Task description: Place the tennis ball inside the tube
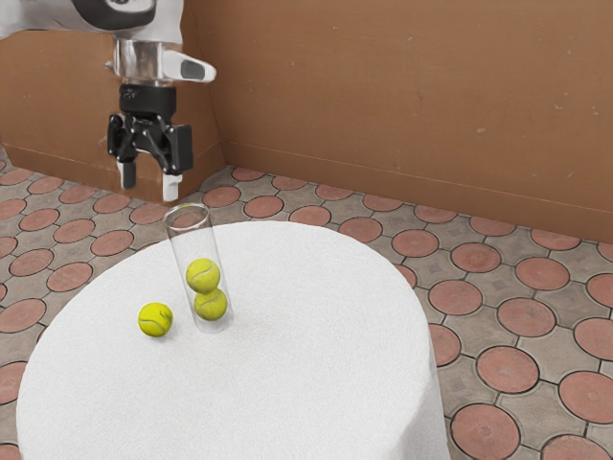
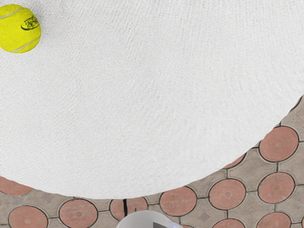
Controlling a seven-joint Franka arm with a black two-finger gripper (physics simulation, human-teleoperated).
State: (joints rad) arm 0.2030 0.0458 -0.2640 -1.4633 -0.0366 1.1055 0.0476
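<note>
No readable words, brand, number or sign. Nearest to lettering: dark printed mark [image 2: 31, 23], curved line beneath it, on the loose tennis ball [image 2: 14, 35]. Ball sits lower than the gripper [image 1: 149, 184] and off to one side of it. Characters in the mark too small to make out.

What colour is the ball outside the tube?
Bright yellow with pale seams; the ball shows best in the wrist view.
</note>
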